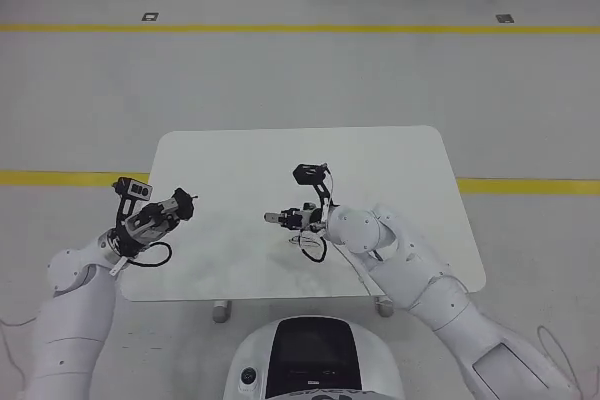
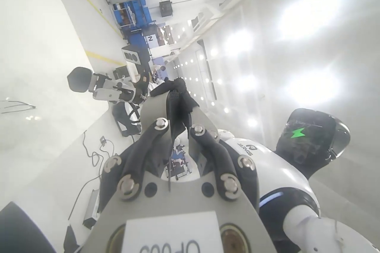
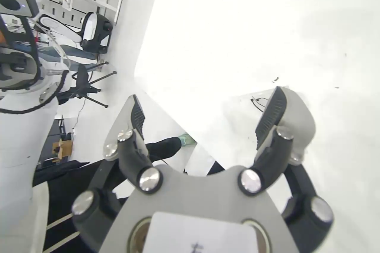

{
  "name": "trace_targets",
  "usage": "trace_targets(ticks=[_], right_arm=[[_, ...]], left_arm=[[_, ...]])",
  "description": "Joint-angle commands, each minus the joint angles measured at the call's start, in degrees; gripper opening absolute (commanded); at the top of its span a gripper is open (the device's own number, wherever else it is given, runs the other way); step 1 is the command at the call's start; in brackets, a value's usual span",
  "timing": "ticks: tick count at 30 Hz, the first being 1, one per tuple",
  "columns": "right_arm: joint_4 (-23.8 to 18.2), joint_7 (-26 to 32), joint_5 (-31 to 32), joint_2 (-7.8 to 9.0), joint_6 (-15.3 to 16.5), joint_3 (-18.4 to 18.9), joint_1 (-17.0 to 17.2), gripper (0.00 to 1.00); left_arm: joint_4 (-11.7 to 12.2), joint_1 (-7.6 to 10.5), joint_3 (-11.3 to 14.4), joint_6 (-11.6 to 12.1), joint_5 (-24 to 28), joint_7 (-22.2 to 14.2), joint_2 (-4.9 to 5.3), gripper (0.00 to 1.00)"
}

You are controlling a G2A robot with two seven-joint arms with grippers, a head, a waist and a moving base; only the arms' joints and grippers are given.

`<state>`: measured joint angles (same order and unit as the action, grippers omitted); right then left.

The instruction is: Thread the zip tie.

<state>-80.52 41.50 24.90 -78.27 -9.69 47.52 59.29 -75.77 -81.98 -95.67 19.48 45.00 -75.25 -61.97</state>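
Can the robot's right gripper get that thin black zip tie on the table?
Probably yes. The open right gripper is near the thin black zip tie lying on the flat white table, with nothing between them.

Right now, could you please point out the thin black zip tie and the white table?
thin black zip tie (image 3: 258, 102): right wrist view, its thin strand.
white table (image 1: 380, 160): top view, bare top.

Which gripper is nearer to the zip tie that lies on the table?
Right. The right gripper is open with the zip tie beside one fingertip; the left gripper is farther off, near the edge of the table.
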Motion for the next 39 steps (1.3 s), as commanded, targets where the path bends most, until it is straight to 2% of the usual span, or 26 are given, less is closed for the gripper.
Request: trace_targets(ticks=[1,5,9,13,15,17,25,27,30,34,36,39], right_arm=[[0.17,-0.15,-0.27,0.05,0.02,-0.13,-0.05,1.00],[1.97,4.79,6.87,0.26,0.66,-2.15,-2.70,1.00],[4.50,11.47,12.17,0.00,2.21,-4.67,-6.88,1.00],[7.89,15.44,15.04,-0.94,3.84,-7.65,-10.65,1.00],[10.18,16.98,16.23,-1.77,6.32,-9.94,-12.77,1.00],[12.29,16.90,16.90,-2.43,7.06,-11.29,-13.97,1.00],[12.28,16.39,17.29,-2.41,7.23,-11.38,-13.71,1.00],[12.18,16.75,19.47,-2.38,9.07,-12.15,-13.88,1.00],[14.26,18.54,21.63,-2.95,11.16,-13.62,-15.65,1.00],[18.86,19.86,21.40,-4.48,15.35,-15.95,-18.18,1.00],[21.85,20.63,20.90,-5.48,19.13,-17.60,-19.37,1.00],[24.08,20.24,21.23,-6.20,19.31,-18.33,-20.36,1.00]], left_arm=[[0.00,0.00,0.01,0.00,0.01,0.01,0.00,0.00],[-0.67,-0.17,0.31,-0.18,-1.99,1.99,0.07,0.00],[-0.23,-0.16,-0.56,-0.33,-2.61,1.41,0.47,0.00],[0.70,-0.07,-1.29,-0.42,-2.46,0.51,0.82,0.00],[1.01,-0.05,-1.41,-0.52,-2.21,0.20,0.94,0.00],[0.93,0.02,-1.20,-0.22,-1.65,-0.72,0.99,0.00],[1.07,-0.01,-1.16,0.00,-1.42,-0.88,1.00,0.00],[1.07,-0.01,-1.16,0.00,-1.42,-0.88,1.00,0.00],[1.07,-0.01,-1.16,0.00,-1.42,-0.88,1.00,0.00],[1.07,-0.01,-1.16,0.00,-1.42,-0.88,1.00,0.00],[1.07,-0.01,-1.16,0.00,-1.42,-0.88,1.00,0.00],[1.07,-0.01,-1.16,0.00,-1.42,-0.88,1.00,0.00]])
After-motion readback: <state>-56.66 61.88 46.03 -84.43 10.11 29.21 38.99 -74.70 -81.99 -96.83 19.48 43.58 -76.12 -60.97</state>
